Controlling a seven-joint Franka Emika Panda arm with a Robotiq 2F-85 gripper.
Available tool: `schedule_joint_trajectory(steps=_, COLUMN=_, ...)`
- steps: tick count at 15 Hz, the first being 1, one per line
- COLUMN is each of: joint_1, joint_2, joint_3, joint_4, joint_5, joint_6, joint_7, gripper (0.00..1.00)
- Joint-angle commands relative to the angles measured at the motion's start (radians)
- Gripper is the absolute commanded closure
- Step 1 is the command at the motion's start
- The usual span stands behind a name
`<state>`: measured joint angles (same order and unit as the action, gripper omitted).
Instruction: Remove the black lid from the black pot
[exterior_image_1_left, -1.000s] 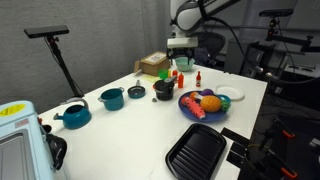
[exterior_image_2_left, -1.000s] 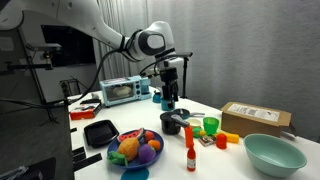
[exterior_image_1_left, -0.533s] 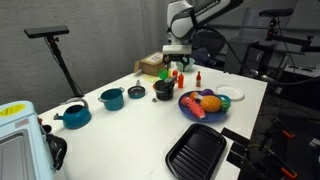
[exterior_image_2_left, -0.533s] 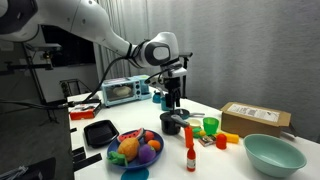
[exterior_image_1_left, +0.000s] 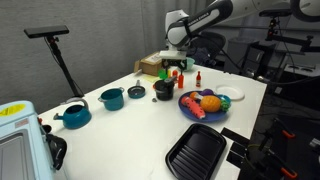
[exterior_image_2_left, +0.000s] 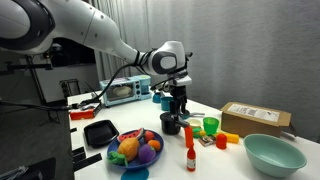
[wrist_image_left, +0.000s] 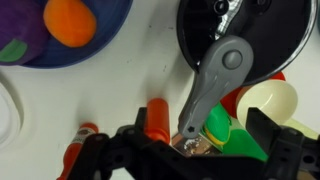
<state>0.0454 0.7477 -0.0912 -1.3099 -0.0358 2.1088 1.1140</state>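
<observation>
My gripper (wrist_image_left: 200, 142): jaws apart, legible not only in wrist view; black pot (wrist_image_left: 245, 35) cropped at frame edge.

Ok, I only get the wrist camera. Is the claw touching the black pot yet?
Observer: No. The claw hangs in the air, higher than the black pot.
Kid: Are there more pots somewhere?
Observer: Yes, two teal pots stand in a row past the black one, further from the arm.
Kid: Anything big I'm missing?
Observer: A black ridged grill pan lies flat, well away from the claw.
</observation>
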Motion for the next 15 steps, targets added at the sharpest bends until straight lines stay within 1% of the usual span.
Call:
schedule_joint_trajectory(steps=1, joint_1=0.0, joint_2=0.081, joint_3=-0.007, joint_4=0.106, joint_5=0.041, joint_6=-0.069, joint_7=0.02, gripper=0.0)
schedule_joint_trajectory(steps=7, joint_1=0.005, joint_2=0.132, joint_3=-0.008, joint_4=0.153, joint_5=0.036, joint_6=-0.044, joint_7=0.012, gripper=0.0)
schedule_joint_trajectory(steps=8, joint_1=0.005, joint_2=0.138, joint_3=-0.009, joint_4=0.162, joint_5=0.036, joint_6=-0.046, joint_7=0.014, gripper=0.25)
schedule_joint_trajectory(steps=9, joint_1=0.004, joint_2=0.141, joint_3=-0.009, joint_4=0.168, joint_5=0.037, joint_6=-0.046, joint_7=0.012, gripper=0.28)
schedule_joint_trajectory(steps=10, joint_1=0.004, joint_2=0.146, joint_3=-0.009, joint_4=0.177, joint_5=0.035, joint_6=-0.045, joint_7=0.011, gripper=0.34)
schedule_joint_trajectory(steps=11, joint_1=0.004, joint_2=0.15, joint_3=-0.01, joint_4=0.183, joint_5=0.035, joint_6=-0.046, joint_7=0.011, gripper=0.44)
schedule_joint_trajectory(steps=15, joint_1=0.003, joint_2=0.154, joint_3=-0.007, joint_4=0.201, joint_5=0.034, joint_6=-0.043, joint_7=0.0, gripper=0.73)
